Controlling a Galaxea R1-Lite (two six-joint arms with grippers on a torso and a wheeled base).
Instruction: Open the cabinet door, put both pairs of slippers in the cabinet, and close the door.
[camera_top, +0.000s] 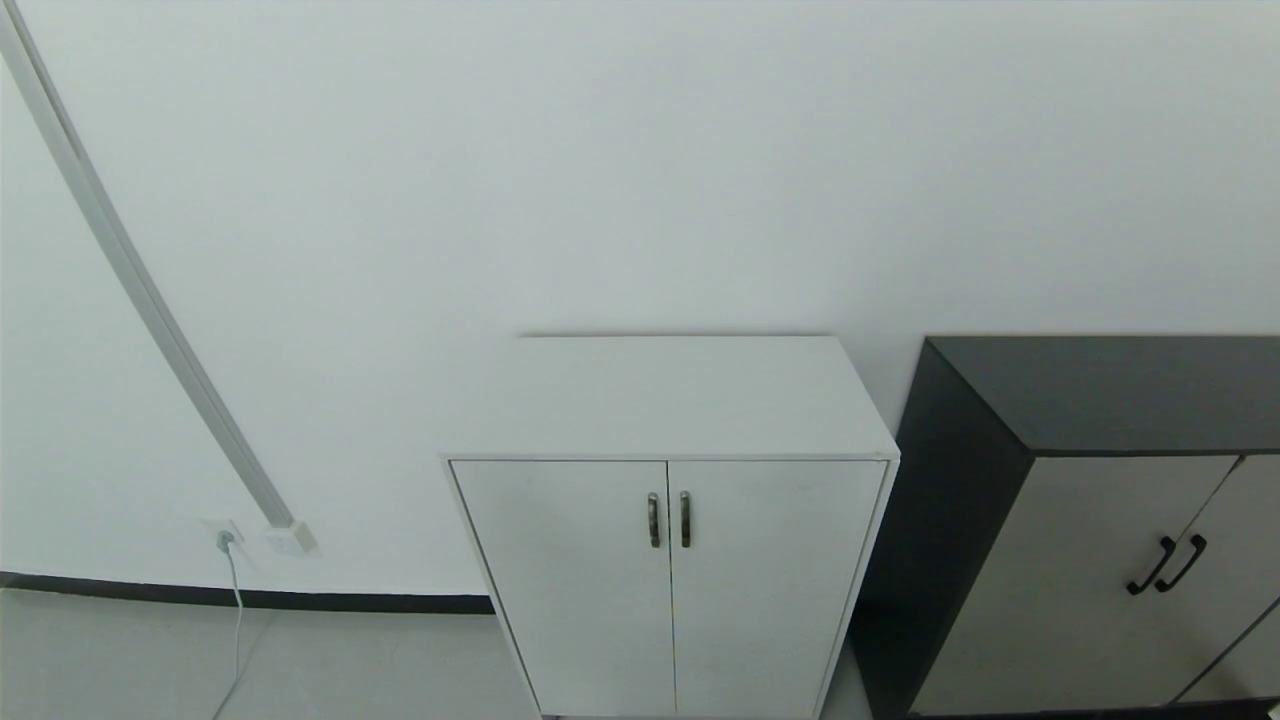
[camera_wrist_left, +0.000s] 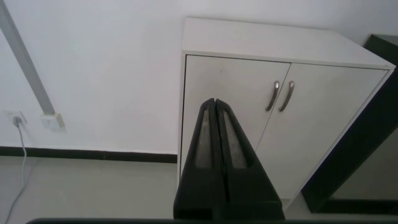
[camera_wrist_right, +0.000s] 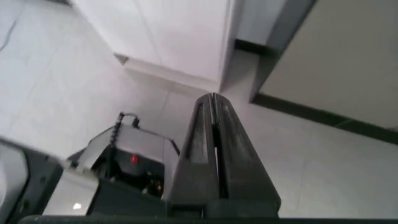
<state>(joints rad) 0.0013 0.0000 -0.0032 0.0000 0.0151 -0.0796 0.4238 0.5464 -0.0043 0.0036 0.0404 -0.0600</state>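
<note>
Left gripper (camera_wrist_left: 214, 106) pressed fully together, empty, short of the white cabinet (camera_top: 670, 400), right gripper (camera_wrist_right: 214, 99) likewise closed on nothing (over the floor (camera_wrist_right: 336, 162)), cabinet upright against the wall (camera_top: 640, 150), doors (camera_top: 565, 580) shut and facing the robot, handles (camera_top: 654, 520) vertical at the seam, dark cabinet (camera_top: 1080, 560) just beside.
</note>
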